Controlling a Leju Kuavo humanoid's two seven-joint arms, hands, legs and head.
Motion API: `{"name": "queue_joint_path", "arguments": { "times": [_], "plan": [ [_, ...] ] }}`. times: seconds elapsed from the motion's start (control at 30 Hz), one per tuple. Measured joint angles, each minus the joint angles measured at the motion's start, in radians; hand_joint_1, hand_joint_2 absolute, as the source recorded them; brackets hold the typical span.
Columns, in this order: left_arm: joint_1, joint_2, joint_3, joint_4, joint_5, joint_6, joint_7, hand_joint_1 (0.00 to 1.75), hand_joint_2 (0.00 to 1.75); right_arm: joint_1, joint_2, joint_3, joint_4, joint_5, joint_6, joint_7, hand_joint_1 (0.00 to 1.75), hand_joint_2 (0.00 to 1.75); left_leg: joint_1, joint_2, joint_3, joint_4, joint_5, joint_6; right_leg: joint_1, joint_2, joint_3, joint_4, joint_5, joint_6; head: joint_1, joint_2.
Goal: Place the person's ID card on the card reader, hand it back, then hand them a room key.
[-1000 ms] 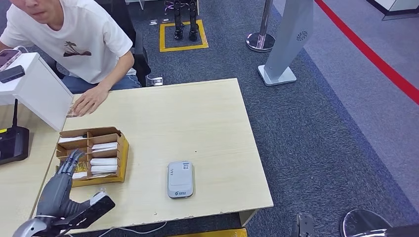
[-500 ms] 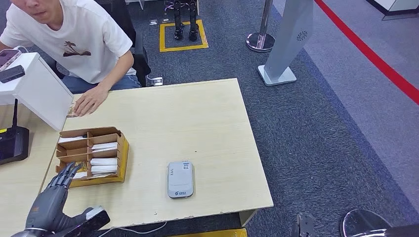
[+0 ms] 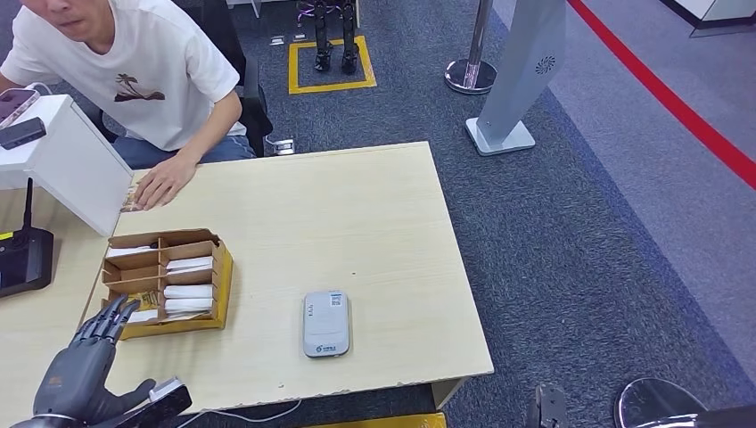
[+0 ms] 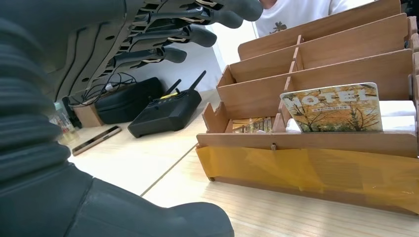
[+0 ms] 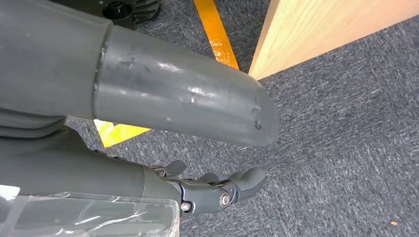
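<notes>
The left hand (image 3: pixel 85 361) hovers over the desk's (image 3: pixel 357 214) near left edge, fingers spread and holding nothing, just near of the card box (image 3: pixel 166 282). A hotel key card (image 4: pixel 336 107) stands upright in the box's nearest compartment. The card reader (image 3: pixel 325 324) lies well right of the box. The right hand (image 5: pixel 217 190) hangs beside the desk above the carpet, fingers loosely curled, grasping nothing.

the left hand (image 3: pixel 78 373) has drawn back from the card box (image 3: pixel 214 287), fingers (image 3: pixel 107 317) apart, holding nothing.
</notes>
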Motion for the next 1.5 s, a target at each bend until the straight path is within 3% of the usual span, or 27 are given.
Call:
{"name": "queue_joint_path", "arguments": {
  "times": [0.47, 0.87, 1.5],
  "plan": [
    [-0.052, -0.005, -0.010, 0.019, -0.103, 0.000, 0.018, 0.00, 1.75, -0.001, 0.000, 0.000, 0.001, 0.017, 0.001, 0.005, 0.00, 0.00, 0.000, 0.000, 0.000, 0.000, 0.000, 0.000, 0.000, 0.000, 0.000, 0.000, 0.000, 0.000, 0.000, 0.000],
    [-0.170, -0.063, -0.030, 0.119, -0.155, 0.006, -0.001, 0.00, 1.75, -0.010, 0.000, 0.001, 0.004, 0.035, 0.003, 0.018, 0.00, 0.00, 0.000, 0.000, 0.000, 0.000, 0.000, 0.000, 0.000, 0.000, 0.000, 0.000, 0.000, 0.000, 0.000, 0.000],
    [-0.213, -0.099, -0.043, 0.167, -0.144, 0.002, -0.019, 0.00, 1.75, -0.013, 0.001, 0.003, 0.006, 0.040, 0.003, 0.020, 0.00, 0.00, 0.000, 0.000, 0.000, 0.000, 0.000, 0.000, 0.000, 0.000, 0.000, 0.000, 0.000, 0.000, 0.000, 0.000]
  ]
}}
